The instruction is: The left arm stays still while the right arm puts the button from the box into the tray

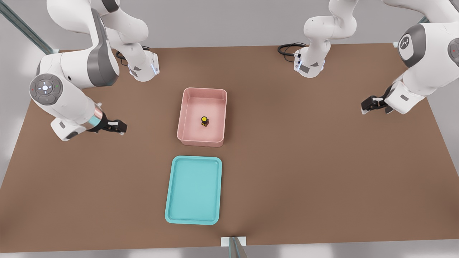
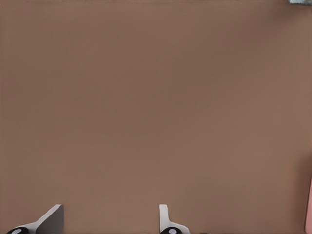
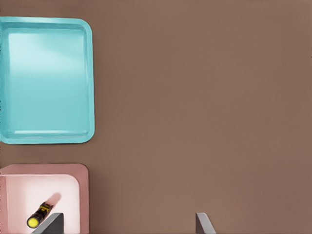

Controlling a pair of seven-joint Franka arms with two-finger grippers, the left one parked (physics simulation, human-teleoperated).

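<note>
My gripper [image 1: 120, 126] hangs over the bare brown counter [image 1: 304, 161], well apart from the pink box [image 1: 184, 118] and toward the front view's left of it, with the jaws spread and nothing between them; in the left wrist view the two fingertips [image 3: 51, 223] stand wide of each other. The button [image 1: 204, 121] stands inside the box, near the middle of its floor, yellow cap up over the dark blocky body, touching none of the walls as far as I can judge. The teal tray [image 1: 171, 200] lies just beside the box, nearer the camera in the front view, and holds nothing yet, so the whole carry is still to do. The trouble I foresee comes from the box's tall walls: if I come in low or slanted, a finger could catch the rim and shove the box along the counter. The button is tiny and looks top-heavy, so an off-centre close could tip it or squirt it away. A pinch on the round cap alone would likely slip during the lift. Releasing too high over the tray, with its low rim, might let it bounce out.
</note>
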